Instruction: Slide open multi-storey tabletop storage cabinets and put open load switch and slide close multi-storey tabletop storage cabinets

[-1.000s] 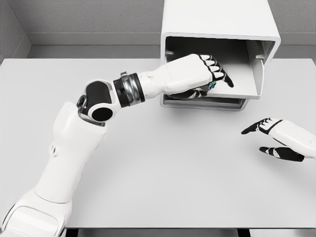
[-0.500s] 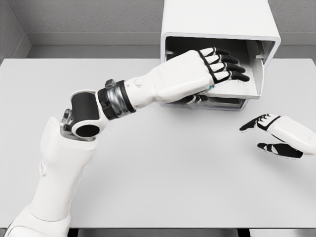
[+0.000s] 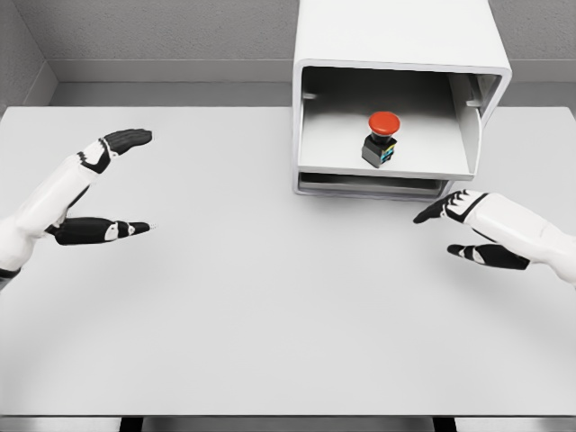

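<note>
One head cam; looks down-fwd over table (image 3: 225, 315); cabinet (image 3: 396, 54) at far edge.

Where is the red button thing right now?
In the head view, the red-topped switch stands inside the open white cabinet at the table's far right, untouched by either robot hand.

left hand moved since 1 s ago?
Yes. The left hand has pulled out of the cabinet and back to the table's left side, fingers open; the switch now sits inside.
</note>
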Robot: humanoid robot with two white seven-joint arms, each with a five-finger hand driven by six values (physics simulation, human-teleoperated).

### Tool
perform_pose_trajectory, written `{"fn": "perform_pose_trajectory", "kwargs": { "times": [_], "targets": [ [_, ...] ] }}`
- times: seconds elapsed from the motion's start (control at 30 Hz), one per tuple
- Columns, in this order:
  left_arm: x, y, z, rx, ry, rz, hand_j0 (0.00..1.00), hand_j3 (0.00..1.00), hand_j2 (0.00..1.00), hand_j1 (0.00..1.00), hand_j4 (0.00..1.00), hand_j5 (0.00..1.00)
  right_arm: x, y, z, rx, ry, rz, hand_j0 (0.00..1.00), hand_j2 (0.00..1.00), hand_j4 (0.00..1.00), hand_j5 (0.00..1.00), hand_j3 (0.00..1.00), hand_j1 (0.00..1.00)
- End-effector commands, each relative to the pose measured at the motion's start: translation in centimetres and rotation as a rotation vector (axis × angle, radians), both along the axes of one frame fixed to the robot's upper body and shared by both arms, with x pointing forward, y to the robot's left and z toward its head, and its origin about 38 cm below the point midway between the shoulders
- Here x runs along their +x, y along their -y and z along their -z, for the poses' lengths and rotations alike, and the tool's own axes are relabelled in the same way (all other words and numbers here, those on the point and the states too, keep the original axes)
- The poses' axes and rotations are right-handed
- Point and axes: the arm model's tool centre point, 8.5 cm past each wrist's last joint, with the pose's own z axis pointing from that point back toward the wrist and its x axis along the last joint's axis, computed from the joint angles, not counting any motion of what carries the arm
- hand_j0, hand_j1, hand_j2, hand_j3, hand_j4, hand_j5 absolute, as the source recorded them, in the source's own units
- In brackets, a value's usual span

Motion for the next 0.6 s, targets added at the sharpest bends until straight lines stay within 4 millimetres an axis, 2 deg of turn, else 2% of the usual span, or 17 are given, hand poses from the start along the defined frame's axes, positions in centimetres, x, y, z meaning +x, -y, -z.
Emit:
{"fn": "perform_pose_trajectory", "kwargs": {
  "times": [0.0,0.13,0.4,0.57],
  "targets": [
    [0.3,-3.4,1.0,-0.024,-0.045,-0.085,1.00,1.00,1.00,1.00,1.00,1.00,0.0,-0.2,0.1,0.008,-0.007,-0.006,0.74,0.74,0.74,0.74,0.74,0.74],
    [0.4,-4.3,1.7,-0.020,-0.067,-0.113,1.00,1.00,1.00,1.00,1.00,1.00,0.5,-0.8,-0.3,0.008,0.006,-0.024,0.74,0.74,0.74,0.74,0.74,0.74],
    [0.4,-4.4,1.8,-0.019,-0.071,-0.115,1.00,1.00,1.00,1.00,1.00,1.00,2.7,-1.0,0.3,0.010,-0.018,-0.026,0.74,0.74,0.74,0.74,0.74,0.74],
    [0.4,-4.4,1.8,-0.020,-0.071,-0.115,1.00,1.00,1.00,1.00,1.00,1.00,3.1,-1.4,0.5,0.032,-0.018,-0.021,0.74,0.74,0.74,0.74,0.74,0.74]
  ]
}}
